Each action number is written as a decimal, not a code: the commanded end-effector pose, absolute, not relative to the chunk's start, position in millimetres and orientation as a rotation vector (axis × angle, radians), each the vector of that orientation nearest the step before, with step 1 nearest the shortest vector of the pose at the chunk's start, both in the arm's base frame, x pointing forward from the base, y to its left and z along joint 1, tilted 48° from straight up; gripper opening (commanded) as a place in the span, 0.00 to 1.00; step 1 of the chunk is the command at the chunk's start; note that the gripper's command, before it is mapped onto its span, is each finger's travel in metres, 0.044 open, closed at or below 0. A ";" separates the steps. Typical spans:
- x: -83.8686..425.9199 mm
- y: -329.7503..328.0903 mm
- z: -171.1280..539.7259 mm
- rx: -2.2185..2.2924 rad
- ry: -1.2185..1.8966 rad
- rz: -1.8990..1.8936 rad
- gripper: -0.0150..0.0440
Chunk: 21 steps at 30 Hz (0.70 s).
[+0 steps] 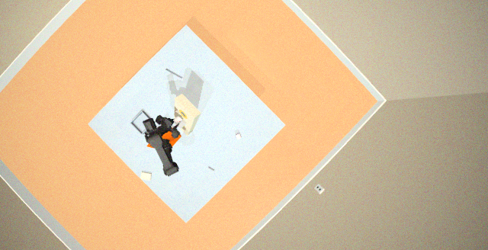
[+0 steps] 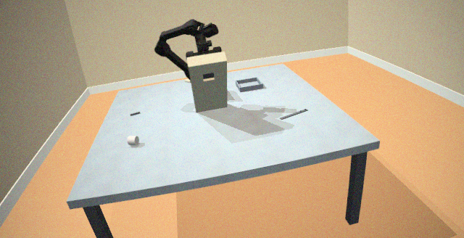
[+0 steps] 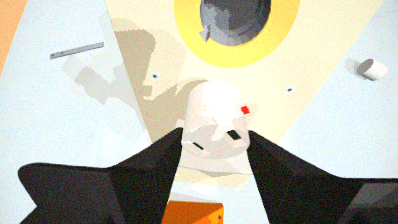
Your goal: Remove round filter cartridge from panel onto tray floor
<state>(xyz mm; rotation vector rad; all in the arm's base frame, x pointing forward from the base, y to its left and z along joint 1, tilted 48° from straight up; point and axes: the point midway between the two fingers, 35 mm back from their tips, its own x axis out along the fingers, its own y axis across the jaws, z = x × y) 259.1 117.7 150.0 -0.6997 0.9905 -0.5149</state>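
Top looks down, exterior faces the panel's back, wrist peers closely.

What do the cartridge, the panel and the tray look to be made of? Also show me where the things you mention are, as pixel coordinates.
Cartridge (image 3: pixel 215 112), shut in the claw (image 1: pixel 177 124) (image 3: pixel 214 134): probably matte plastic; smooth, off-white, blown out on top with no mirror-like reflection.
Panel (image 1: pixel 192 114) (image 2: pixel 210 89) (image 3: pixel 175 55): painted board or plastic, can't tell which; flat, even cream face, no grain.
Tray (image 1: pixel 136 116) (image 2: pixel 250 87): grey plastic or painted metal; plain, dull walls.

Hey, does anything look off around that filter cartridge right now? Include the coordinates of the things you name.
Nothing looks damaged. The white cartridge (image 1: pixel 178 120) (image 3: pixel 216 117) is out of the yellow-ringed hole (image 3: pixel 235 22), which looks odd for a flush part but fits its removal: the fingers are gripping it.
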 end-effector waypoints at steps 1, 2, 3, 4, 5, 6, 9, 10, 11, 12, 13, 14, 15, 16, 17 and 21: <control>251.0 136.5 167.7 -0.708 0.972 -0.439 0.25; 248.0 140.7 171.6 -0.714 0.969 -0.420 0.25; 244.9 144.9 175.5 -0.721 0.967 -0.401 0.25; 241.7 148.9 179.4 -0.727 0.964 -0.382 0.25; 238.4 152.8 183.3 -0.734 0.961 -0.363 0.25; 234.9 156.6 187.2 -0.741 0.958 -0.344 0.25; 229.7 162.0 193.1 -0.751 0.954 -0.315 0.25; 229.8 162.4 192.6 -0.751 0.954 -0.316 0.25; 230.4 163.7 191.4 -0.751 0.955 -0.319 0.25; 231.2 165.8 189.3 -0.752 0.957 -0.322 0.25; 232.3 168.5 186.6 -0.754 0.959 -0.327 0.25; 233.3 171.1 183.9 -0.755 0.961 -0.332 0.25; 234.3 173.7 181.1 -0.756 0.963 -0.337 0.25; 235.3 176.2 178.3 -0.757 0.964 -0.342 0.25; 236.2 178.8 175.4 -0.759 0.966 -0.347 0.25; 239.8 188.6 163.4 -0.764 0.972 -0.367 0.25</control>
